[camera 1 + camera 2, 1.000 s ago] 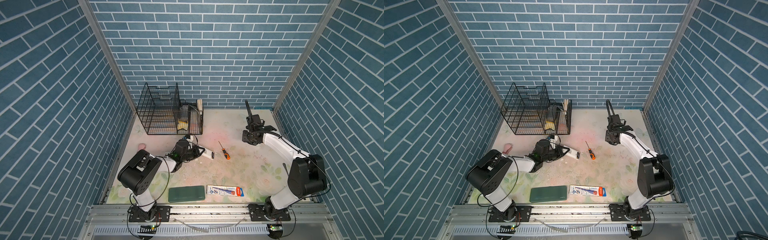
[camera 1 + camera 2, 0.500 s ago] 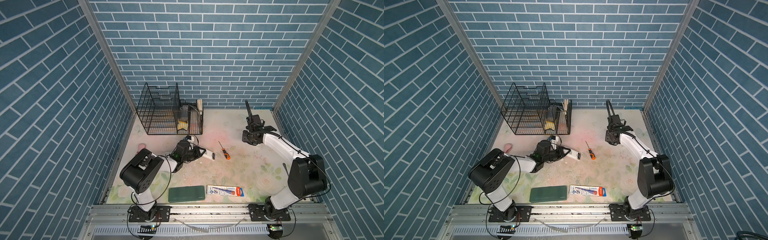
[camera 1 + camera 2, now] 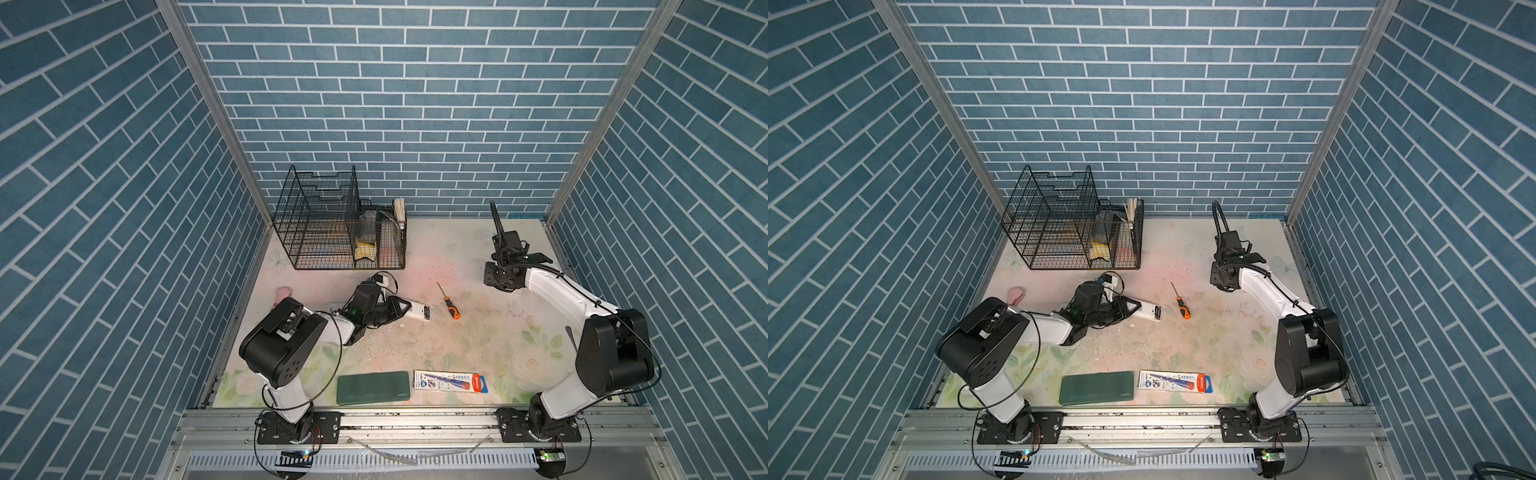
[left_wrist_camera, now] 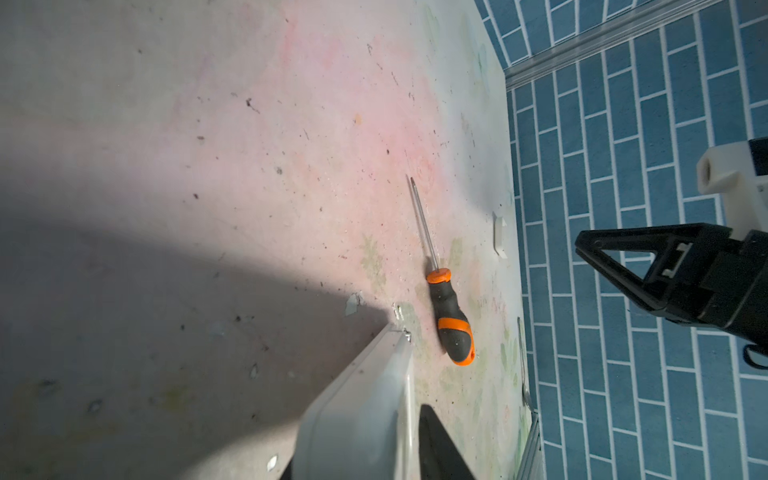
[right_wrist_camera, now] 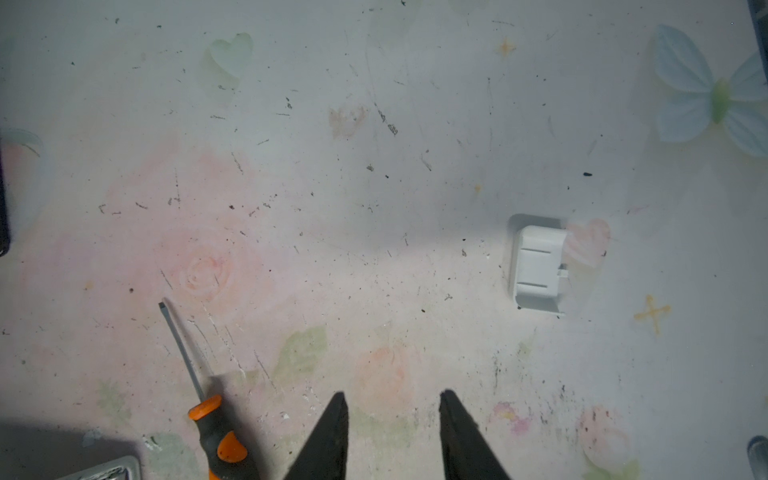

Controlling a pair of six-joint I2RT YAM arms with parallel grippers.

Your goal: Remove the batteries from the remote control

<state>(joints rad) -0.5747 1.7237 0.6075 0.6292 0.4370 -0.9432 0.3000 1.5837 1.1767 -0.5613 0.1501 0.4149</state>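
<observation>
Remote control: white, tilted between the left gripper's jaws, low over the tabletop, left of centre in both top views, open end turned toward the screwdriver.
Batteries: not made out singly; only dark marks seen in that open end, too small to tell.
Left gripper: rested low over the remote control's other end, parted, that end between the jaws.
Right gripper: hung above bare tabletop, narrowly parted, empty.
White battery cover: lay loose, well apart from the remote control.
</observation>
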